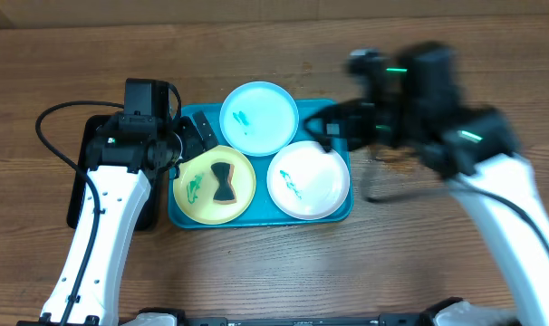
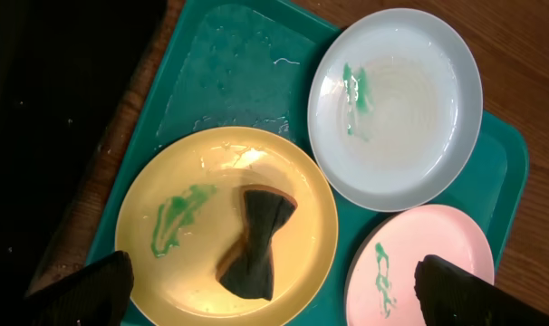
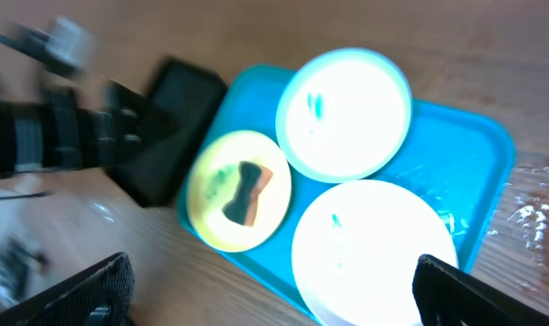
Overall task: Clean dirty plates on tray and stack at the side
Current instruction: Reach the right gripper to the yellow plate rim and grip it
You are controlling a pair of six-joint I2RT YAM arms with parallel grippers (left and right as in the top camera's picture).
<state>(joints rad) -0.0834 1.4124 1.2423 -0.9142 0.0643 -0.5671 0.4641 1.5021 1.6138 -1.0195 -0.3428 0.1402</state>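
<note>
Three green-smeared plates (image 1: 259,118) fill the turquoise tray (image 1: 261,212); a dark sponge (image 1: 223,182) tops the yellow. Left gripper (image 2: 279,294) and right gripper (image 3: 274,290) gape empty.

The tray (image 1: 261,218) is almost filled by three close-set plates (image 1: 259,118), with bare floor left at its far corners. A dark sponge (image 1: 223,181) is seen on the yellow plate (image 1: 195,188). The left side is crowded by a black tray (image 1: 78,195); open table (image 1: 256,272) is left nearer.
</note>
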